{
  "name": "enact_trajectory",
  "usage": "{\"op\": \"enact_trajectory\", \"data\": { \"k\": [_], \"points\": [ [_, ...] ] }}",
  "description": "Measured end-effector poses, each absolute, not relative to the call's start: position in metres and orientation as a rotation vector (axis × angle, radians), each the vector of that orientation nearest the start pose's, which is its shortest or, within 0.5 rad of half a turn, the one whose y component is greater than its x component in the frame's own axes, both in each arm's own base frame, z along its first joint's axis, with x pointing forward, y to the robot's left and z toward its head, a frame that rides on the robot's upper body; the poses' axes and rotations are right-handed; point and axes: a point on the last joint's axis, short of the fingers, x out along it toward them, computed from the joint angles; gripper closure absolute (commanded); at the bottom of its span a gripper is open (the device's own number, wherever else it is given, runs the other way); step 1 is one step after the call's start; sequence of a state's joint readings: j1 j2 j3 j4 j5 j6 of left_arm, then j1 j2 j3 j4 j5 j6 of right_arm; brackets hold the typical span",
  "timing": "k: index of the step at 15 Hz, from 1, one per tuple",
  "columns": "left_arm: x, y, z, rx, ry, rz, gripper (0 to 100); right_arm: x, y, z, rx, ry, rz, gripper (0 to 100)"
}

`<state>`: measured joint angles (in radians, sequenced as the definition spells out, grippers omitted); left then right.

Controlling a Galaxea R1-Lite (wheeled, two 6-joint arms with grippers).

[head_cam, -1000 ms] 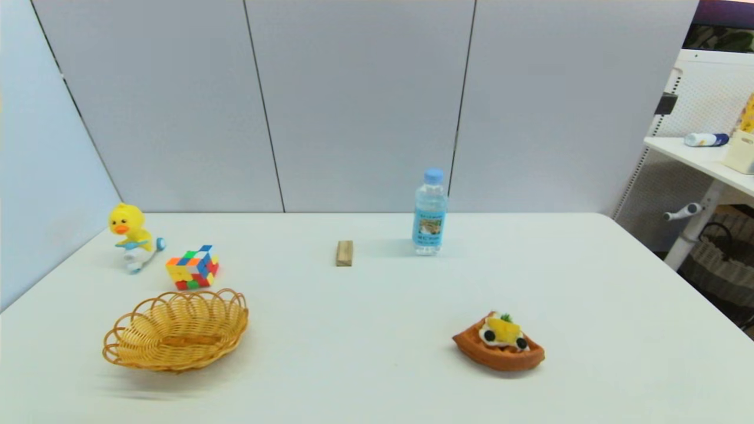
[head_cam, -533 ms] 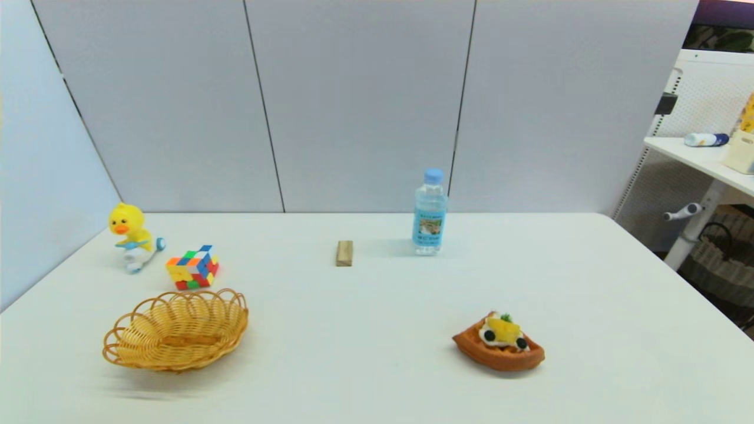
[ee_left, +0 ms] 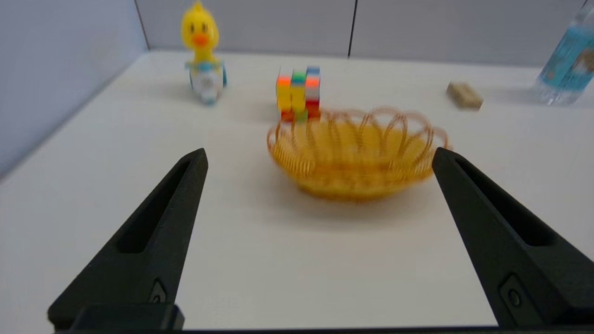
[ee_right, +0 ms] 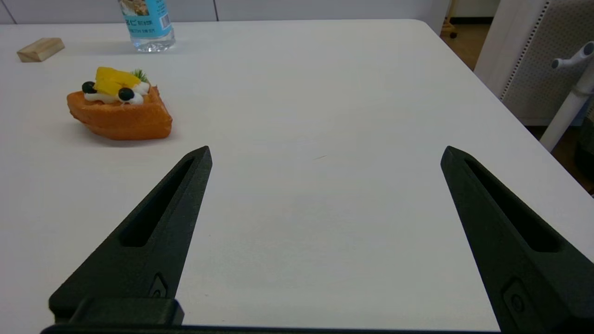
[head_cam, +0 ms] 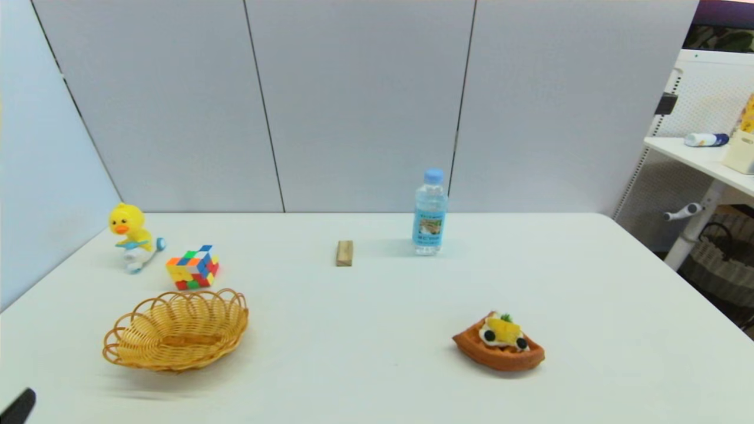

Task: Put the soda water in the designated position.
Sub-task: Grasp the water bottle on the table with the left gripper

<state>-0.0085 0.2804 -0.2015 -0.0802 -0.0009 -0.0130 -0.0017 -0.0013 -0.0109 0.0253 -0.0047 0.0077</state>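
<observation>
The soda water (head_cam: 429,212) stood upright at the far side of the tabletop (head_cam: 377,365), untouched, and nothing about it had shifted over the last second. Just beside it to the left lay a small wooden block (head_cam: 344,253); nearer us on the right sat the toy waffle (head_cam: 498,343). What did change: a black tip had just poked into the head view's bottom-left corner, where a moment earlier there was only tabletop. We read that as the left gripper (ee_left: 320,155) starting to move, its fingers spread wide and holding nothing, facing the wicker basket (ee_left: 357,160) with the colour cube (ee_left: 299,93) and yellow duck (ee_left: 202,51) beyond. The right gripper (ee_right: 325,153) hung low over bare tabletop, equally wide and empty, the bottle well ahead of it. So we judged the reach only beginning; the bottle was yet to be approached.
</observation>
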Motion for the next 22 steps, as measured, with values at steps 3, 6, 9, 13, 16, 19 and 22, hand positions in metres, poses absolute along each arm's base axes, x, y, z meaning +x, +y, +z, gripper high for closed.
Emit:
{"op": "enact_trajectory", "data": {
  "k": [3, 6, 9, 13, 16, 19, 22],
  "points": [
    [0.022, -0.002, 0.226, -0.009, -0.054, -0.081, 0, -0.024, 0.000, 0.076, 0.008, 0.013, -0.006, 0],
    [0.066, -0.015, 0.294, -0.016, -0.080, -0.221, 0, -0.024, 0.000, 0.076, 0.008, 0.013, -0.006, 0],
    [0.121, -0.048, 0.335, -0.024, -0.079, -0.377, 0, -0.024, 0.000, 0.076, 0.008, 0.013, -0.006, 0],
    [0.198, -0.108, 0.356, -0.027, -0.075, -0.505, 0, -0.024, 0.000, 0.076, 0.007, 0.013, -0.006, 0],
    [0.257, -0.155, 0.354, -0.030, -0.085, -0.550, 0, -0.024, 0.000, 0.076, 0.008, 0.013, -0.006, 0],
    [0.311, -0.197, 0.344, -0.035, -0.100, -0.576, 0, -0.024, 0.000, 0.076, 0.008, 0.013, -0.006, 0],
    [0.354, -0.239, 0.320, -0.038, -0.102, -0.607, 0, -0.024, 0.000, 0.076, 0.008, 0.014, -0.006, 0]
  ]
}}
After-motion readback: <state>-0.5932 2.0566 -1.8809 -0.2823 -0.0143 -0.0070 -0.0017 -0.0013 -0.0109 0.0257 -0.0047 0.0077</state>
